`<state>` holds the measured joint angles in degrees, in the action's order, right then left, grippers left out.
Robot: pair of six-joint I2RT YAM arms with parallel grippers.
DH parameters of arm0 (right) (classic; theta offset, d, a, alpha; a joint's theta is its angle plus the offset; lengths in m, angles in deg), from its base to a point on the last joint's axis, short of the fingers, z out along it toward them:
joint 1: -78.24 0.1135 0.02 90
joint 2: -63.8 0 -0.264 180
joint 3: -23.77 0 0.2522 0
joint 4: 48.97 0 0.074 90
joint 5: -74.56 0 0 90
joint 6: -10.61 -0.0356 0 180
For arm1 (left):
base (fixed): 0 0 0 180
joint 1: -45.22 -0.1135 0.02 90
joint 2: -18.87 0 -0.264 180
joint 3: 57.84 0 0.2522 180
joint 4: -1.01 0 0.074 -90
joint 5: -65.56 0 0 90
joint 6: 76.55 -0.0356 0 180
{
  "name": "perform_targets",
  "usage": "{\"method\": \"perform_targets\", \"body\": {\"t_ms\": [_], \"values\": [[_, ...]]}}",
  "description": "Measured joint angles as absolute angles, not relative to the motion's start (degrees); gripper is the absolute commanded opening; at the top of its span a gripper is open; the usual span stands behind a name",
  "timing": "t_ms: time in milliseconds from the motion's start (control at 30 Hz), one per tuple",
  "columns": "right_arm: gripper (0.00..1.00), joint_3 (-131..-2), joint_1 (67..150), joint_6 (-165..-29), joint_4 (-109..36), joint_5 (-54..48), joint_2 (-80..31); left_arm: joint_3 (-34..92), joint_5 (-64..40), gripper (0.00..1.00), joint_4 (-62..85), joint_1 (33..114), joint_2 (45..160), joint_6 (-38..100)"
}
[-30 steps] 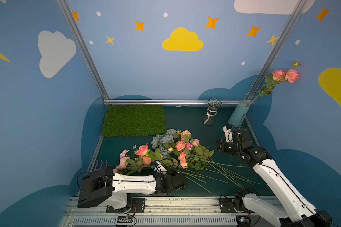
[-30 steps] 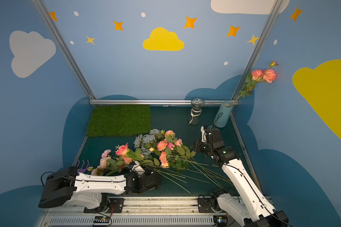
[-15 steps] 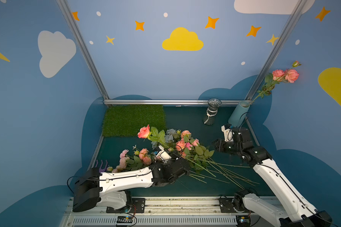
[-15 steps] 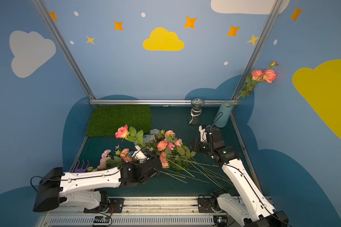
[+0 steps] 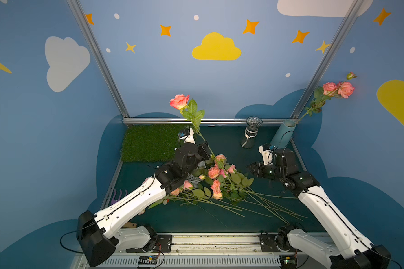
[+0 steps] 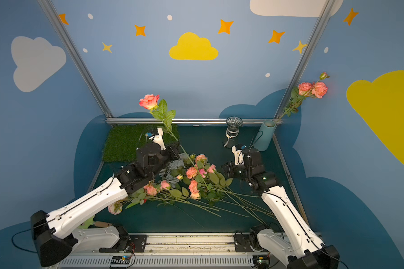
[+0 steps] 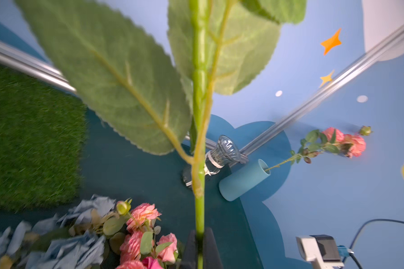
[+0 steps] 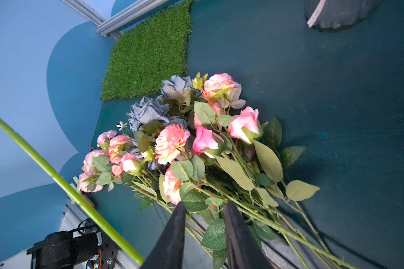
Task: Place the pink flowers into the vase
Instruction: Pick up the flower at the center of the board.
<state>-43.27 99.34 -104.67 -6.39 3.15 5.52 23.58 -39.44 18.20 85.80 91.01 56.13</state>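
The left gripper (image 7: 200, 244) is clamped on the thin green stem of a single coral-pink rose (image 7: 199, 139). In the left wrist view only the finger ends show at the frame's edge, and the bloom is cut off beyond the broad leaves. In both top views the jaws are mostly hidden behind the arm's own black wrist. The rose stands tilted high above the table, its bloom (image 5: 179, 101) seen against the back wall, and the lower end of its stem is lost among the stems below.

The right gripper (image 8: 205, 205) hangs with its jaws partly apart and nothing between them, just above the leafy stems; whether it touches them cannot be told.

The other pink flowers (image 5: 216, 172) lie heaped on the dark green table (image 5: 173, 221), partly covered by the left arm and mixed with grey-blue fabric flowers (image 8: 147, 111). A pale blue cylindrical vase (image 5: 282, 137) leans in the back right corner with one pink spray (image 5: 338, 88) in it, near a clear glass vase (image 5: 251, 135).
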Motion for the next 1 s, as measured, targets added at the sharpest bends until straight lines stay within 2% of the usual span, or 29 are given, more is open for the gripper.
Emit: {"method": "perform_targets", "body": {"t_ms": [200, 367, 567, 733, 1000], "values": [[0.30, -48.39, 99.76, -104.21, -9.30, 6.36, 1.63, 33.72, -12.41, 0.02, 18.81, 76.49, 99.56, 48.85], [0.29, -55.97, 100.92, -103.29, -10.67, 6.89, -3.66, 36.50, 2.98, 0.02, 18.24, 71.52, 104.08, 47.10], [0.30, -60.71, 104.09, -100.71, -10.63, 5.36, -6.63, 33.40, 14.30, 0.02, 13.32, 66.50, 104.37, 49.70], [0.31, -61.26, 104.77, -99.69, -10.56, 4.99, -6.68, 31.15, 19.70, 0.02, 7.07, 66.30, 104.32, 52.52], [0.37, -61.30, 105.25, -100.01, -11.63, 12.37, -6.98, 24.46, 28.68, 0.02, -12.80, 66.63, 106.82, 64.94]]}}
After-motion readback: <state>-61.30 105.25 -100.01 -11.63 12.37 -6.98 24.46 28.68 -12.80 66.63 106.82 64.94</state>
